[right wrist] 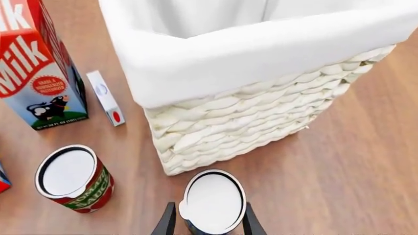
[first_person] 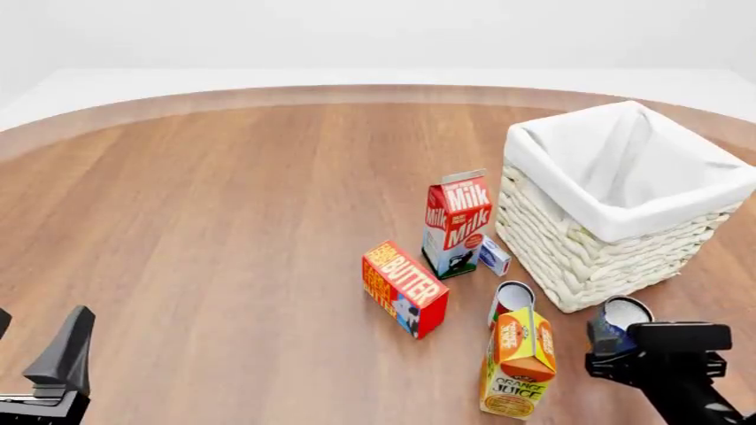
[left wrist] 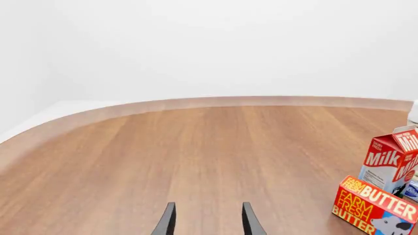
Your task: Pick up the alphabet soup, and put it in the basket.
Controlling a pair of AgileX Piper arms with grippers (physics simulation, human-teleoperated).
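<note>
The small cylindrical alphabet soup can with a blue label and whitish flat top (right wrist: 212, 201) stands upright on the brown wooden table (first_person: 212, 230), just in front of the near corner of the large square woven off-white basket with white cloth lining (first_person: 590, 243); in the front view the can (first_person: 617, 320) sits at the tip of the right arm. The right pincer (right wrist: 207, 221) has 1 dark finger on each side of the can, close against its rim; whether they press it or merely flank it cannot be told from the pictures. The left pincer (left wrist: 207, 221) hangs over bare table at the near left, its 2 fingers apart with nothing between them.

Left of the soup can stands a red-labelled can with a white top (right wrist: 73, 177), near but apart from it; in front of that can an orange juice carton (first_person: 518, 363) stands upright. A red and white milk carton (first_person: 456, 223) stands left of the basket, with a small white box (first_person: 494, 257) lying at its base on the basket's side; a red and yellow butter box (first_person: 405, 289) lies nearer the arms, to the milk carton's left.
</note>
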